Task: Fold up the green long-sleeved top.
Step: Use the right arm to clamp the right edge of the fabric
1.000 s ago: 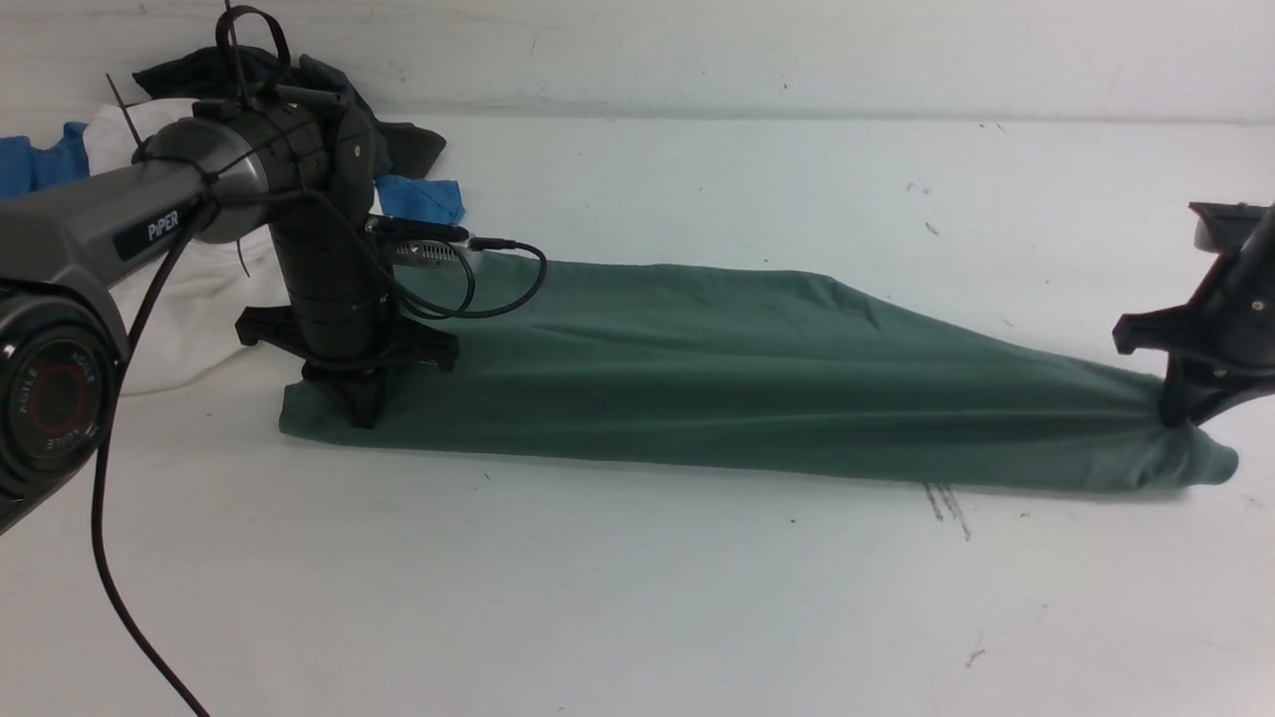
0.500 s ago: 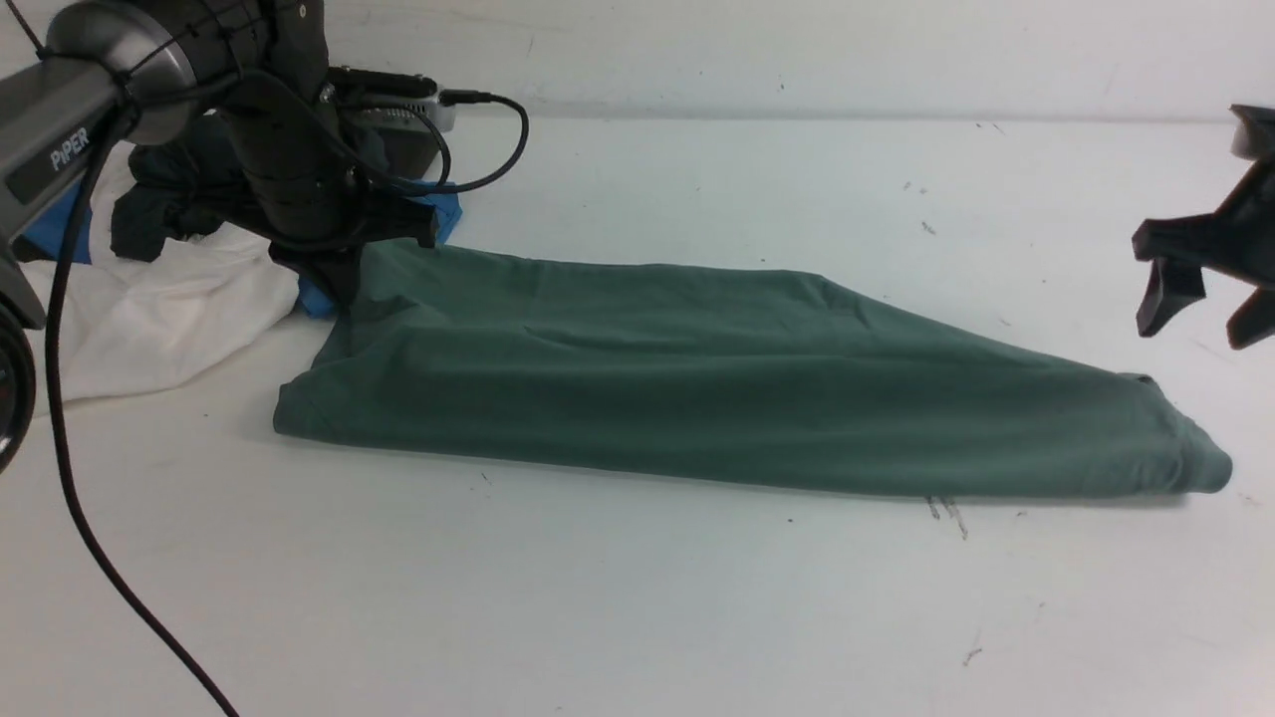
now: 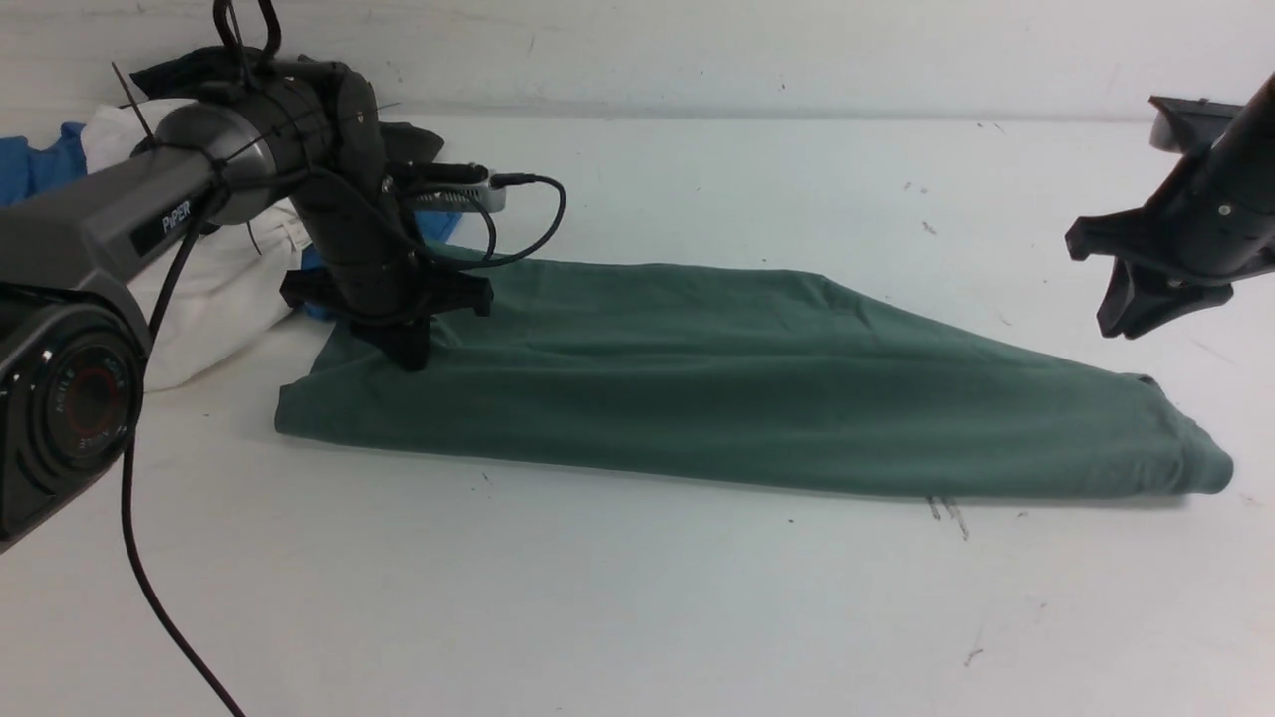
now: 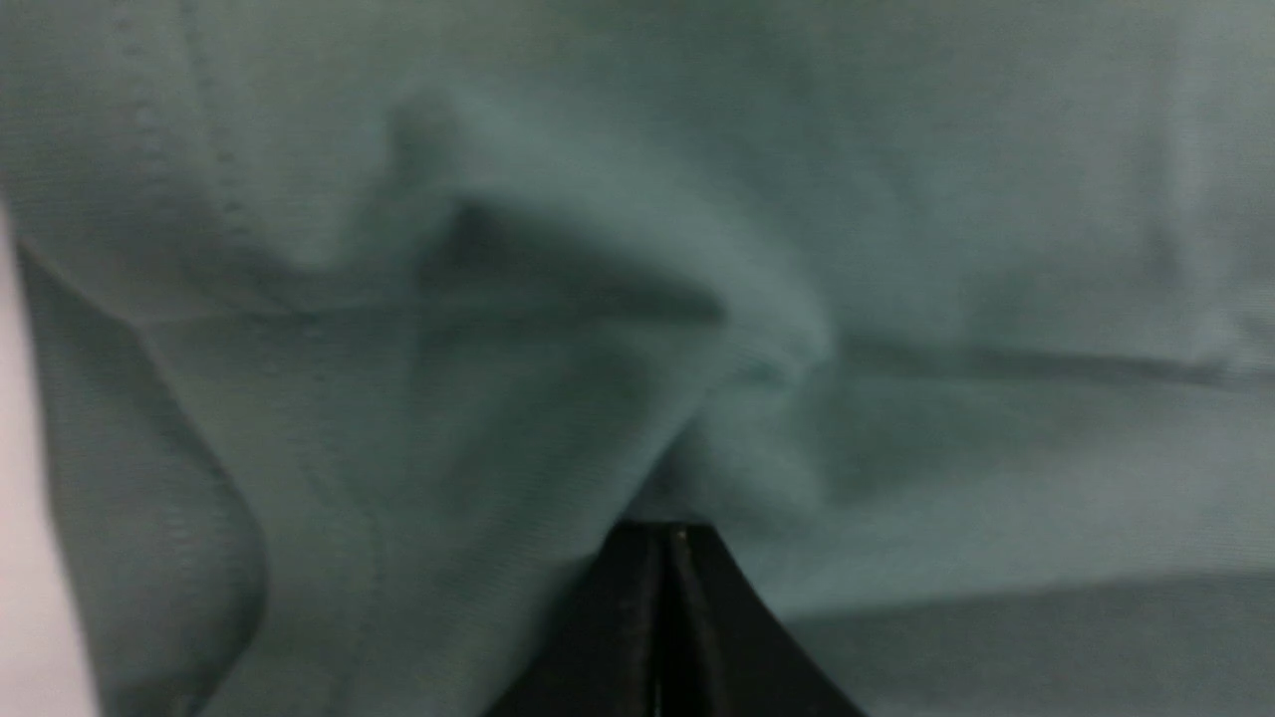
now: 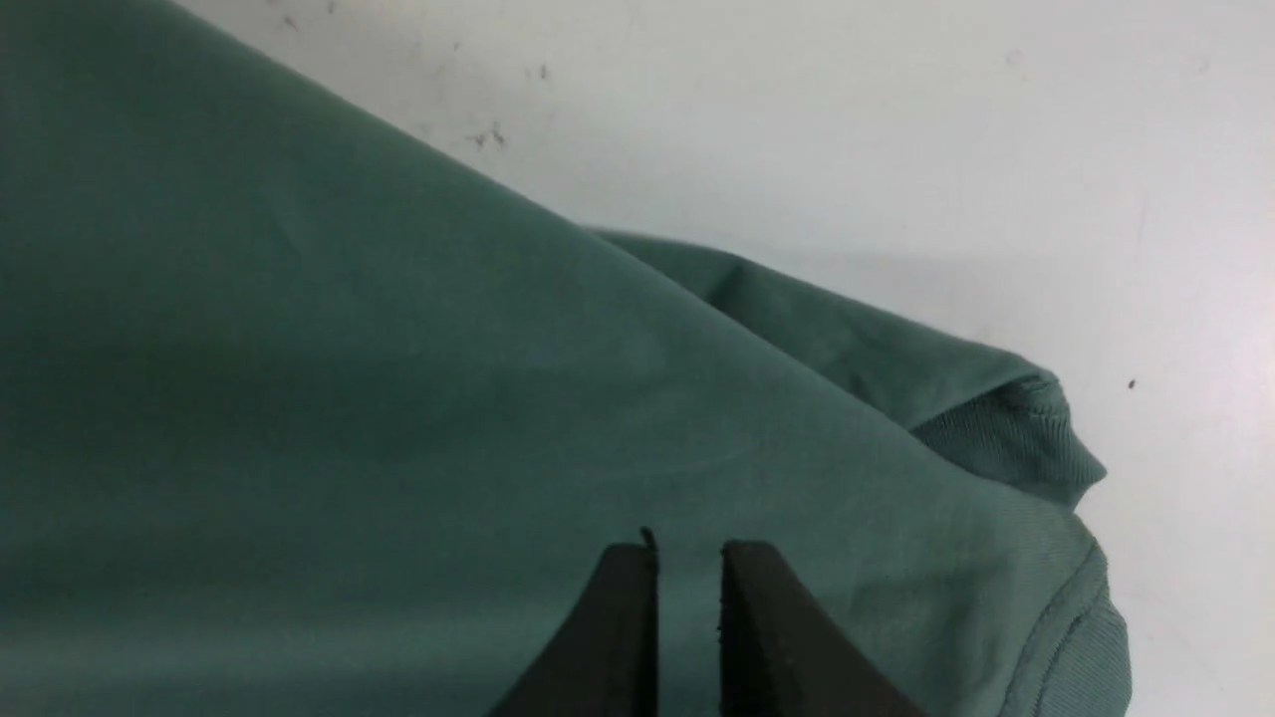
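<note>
The green long-sleeved top (image 3: 757, 388) lies folded into a long strip across the table, left to right. My left gripper (image 3: 408, 358) is down on its left end, about midway between the near and far edges. In the left wrist view the left gripper (image 4: 665, 528) is shut, and puckered green cloth (image 4: 896, 199) runs into its tip. My right gripper (image 3: 1136, 319) hangs in the air above and behind the strip's right end. Seen from the right wrist, the right gripper (image 5: 687, 548) has its jaws a narrow gap apart with nothing between them, above the top (image 5: 349, 398) and a ribbed cuff (image 5: 1016, 428).
A heap of other garments sits at the back left: white (image 3: 214, 289), blue (image 3: 40, 164) and dark (image 3: 199, 70). The left arm's black cable (image 3: 149, 597) trails down over the white table (image 3: 637, 617). A wall runs along the table's far edge.
The left gripper rose and swung back, then came down again on the left end, farther back than before. The right gripper let go of the right end, lifted off, opened wide, then narrowed.
</note>
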